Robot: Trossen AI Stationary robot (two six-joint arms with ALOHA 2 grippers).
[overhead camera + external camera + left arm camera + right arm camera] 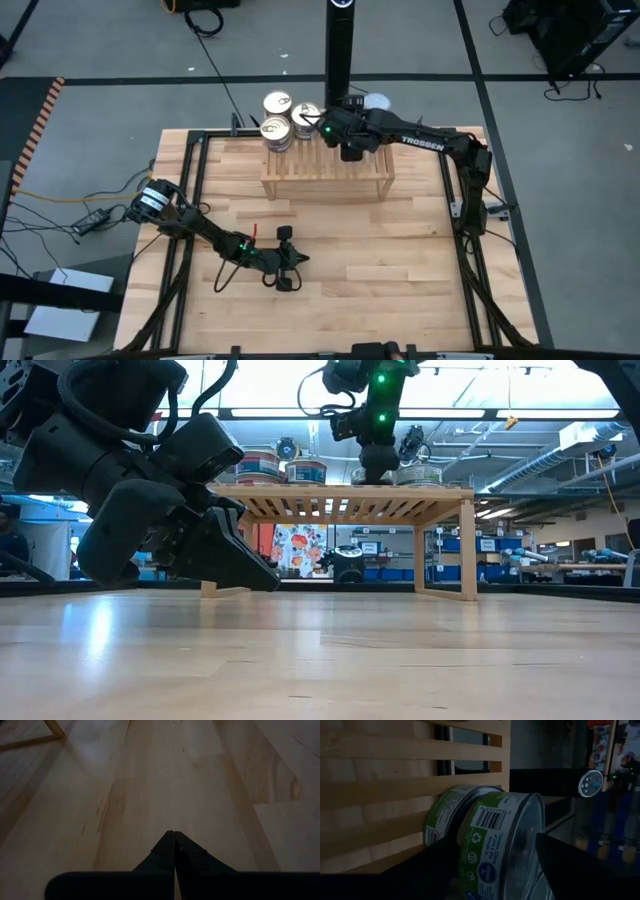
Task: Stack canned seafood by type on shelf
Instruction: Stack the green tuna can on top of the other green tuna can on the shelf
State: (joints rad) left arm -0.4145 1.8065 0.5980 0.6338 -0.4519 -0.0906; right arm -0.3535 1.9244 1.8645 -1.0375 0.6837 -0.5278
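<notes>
The light-wood shelf [325, 172] stands at the table's far middle. Gold-lidded tins [277, 104] of canned seafood stand stacked at its left end, and a pale-lidded tin [377, 101] is toward its right. My right gripper [350, 140] hovers open over the shelf's slatted top [380, 780]. Its fingers flank the upper green-labelled tin [502, 840], which sits on another tin [445, 812] that rests on the slats. My left gripper [174, 840] is shut on nothing, low over the tabletop near the table's near middle [287, 268]. My right gripper has its two fingers [570, 865] on either side of the upper green-labelled tin's wall [485, 827], coming slanting down from above. I cannot tell whether they touch it. The tin stands upright on the tin below.
A dark upright pole [341, 45] rises behind the shelf's far side. Bare tabletop [400, 260] lies in front of the shelf and to the right of the left arm. Black frame rails [190, 190] run along the table's edges.
</notes>
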